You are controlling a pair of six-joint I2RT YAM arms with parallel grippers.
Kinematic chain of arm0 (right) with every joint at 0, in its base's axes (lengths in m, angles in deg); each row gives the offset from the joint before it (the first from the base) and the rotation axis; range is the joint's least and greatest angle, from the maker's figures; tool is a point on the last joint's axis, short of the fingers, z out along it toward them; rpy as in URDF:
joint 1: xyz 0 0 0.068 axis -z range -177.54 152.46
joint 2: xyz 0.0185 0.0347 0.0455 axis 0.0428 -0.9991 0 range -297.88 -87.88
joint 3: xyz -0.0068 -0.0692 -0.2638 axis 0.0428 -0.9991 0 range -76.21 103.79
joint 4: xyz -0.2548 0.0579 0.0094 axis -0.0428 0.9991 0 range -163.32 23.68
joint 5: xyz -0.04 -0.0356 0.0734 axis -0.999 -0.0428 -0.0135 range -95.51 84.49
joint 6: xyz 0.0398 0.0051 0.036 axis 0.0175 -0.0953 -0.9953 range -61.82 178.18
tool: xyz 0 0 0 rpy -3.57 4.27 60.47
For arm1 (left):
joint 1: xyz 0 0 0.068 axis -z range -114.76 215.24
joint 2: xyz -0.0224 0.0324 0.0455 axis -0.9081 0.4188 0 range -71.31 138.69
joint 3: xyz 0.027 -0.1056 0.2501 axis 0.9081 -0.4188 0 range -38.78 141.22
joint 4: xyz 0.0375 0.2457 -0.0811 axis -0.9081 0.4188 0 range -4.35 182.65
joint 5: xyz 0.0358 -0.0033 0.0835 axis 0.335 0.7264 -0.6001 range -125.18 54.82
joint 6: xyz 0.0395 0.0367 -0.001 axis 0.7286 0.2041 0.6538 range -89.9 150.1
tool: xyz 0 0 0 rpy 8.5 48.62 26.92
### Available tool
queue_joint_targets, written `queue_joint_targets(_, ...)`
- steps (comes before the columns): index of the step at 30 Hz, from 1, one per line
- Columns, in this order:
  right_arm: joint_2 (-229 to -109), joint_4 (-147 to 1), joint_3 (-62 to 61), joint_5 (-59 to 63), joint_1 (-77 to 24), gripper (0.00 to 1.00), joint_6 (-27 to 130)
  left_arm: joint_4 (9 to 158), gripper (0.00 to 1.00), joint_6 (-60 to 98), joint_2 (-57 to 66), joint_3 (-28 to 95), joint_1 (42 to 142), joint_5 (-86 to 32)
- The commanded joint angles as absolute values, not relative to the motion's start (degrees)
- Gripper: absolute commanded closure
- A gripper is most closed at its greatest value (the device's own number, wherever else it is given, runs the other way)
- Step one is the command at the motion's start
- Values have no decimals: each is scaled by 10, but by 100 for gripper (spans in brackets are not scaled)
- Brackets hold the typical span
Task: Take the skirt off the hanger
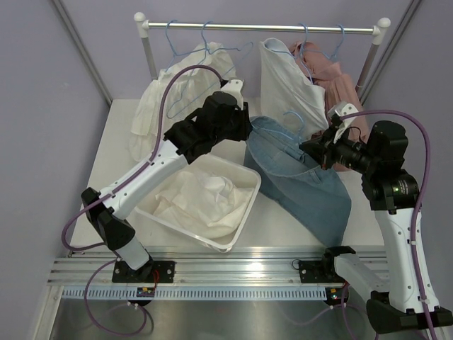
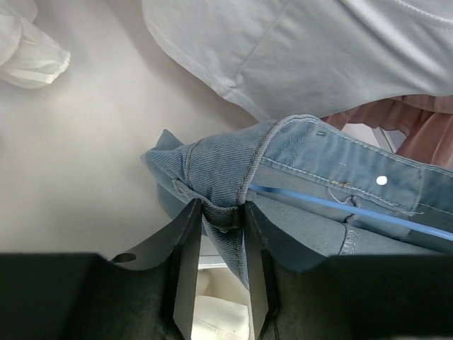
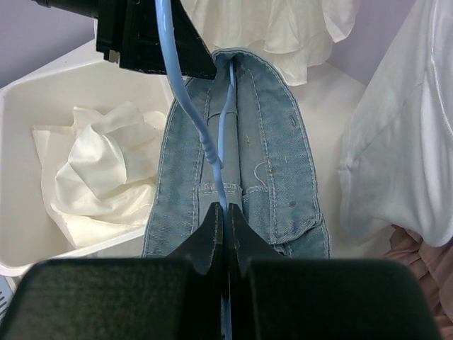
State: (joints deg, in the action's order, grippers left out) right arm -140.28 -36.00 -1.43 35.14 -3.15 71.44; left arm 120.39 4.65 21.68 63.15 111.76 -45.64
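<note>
The left end effector pinches one waistband end of the denim skirt, narrow; the waistband runs rightward above the middle of the surface to the right end effector, clamped on the blue hanger inside.

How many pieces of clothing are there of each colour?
White: 3 (ruffled garment, plain garment, heap in the tub)
Pink: 1 (pink garment)
Blue: 1 (denim skirt)
Total: 5

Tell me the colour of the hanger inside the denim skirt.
Light blue; the hanger shows best in the right wrist view.
</note>
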Motion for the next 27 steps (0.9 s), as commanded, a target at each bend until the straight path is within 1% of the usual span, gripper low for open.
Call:
queue_joint_targets(1, -1387, -412, -7, 370, -23, 100, 704, 1205, 70, 83, 233, 672, 1118, -490)
queue_joint_targets(6, -1382, -408, -16, 370, -17, 100, 706, 1204, 100, 99, 242, 680, 1110, -484)
queue_joint_targets(16, -1346, -333, -65, 359, -10, 100, 755, 1241, 100, 161, 219, 723, 1070, -528)
queue_joint_targets(19, -1331, -317, -75, 355, -5, 100, 758, 1248, 100, 161, 205, 705, 1056, -536)
queue_joint_targets(23, -1320, -309, -72, 368, 0, 100, 753, 1243, 100, 156, 187, 649, 1040, -536)
queue_joint_targets(27, -1320, -303, -70, 375, 2, 100, 757, 1238, 100, 146, 177, 633, 1025, -524)
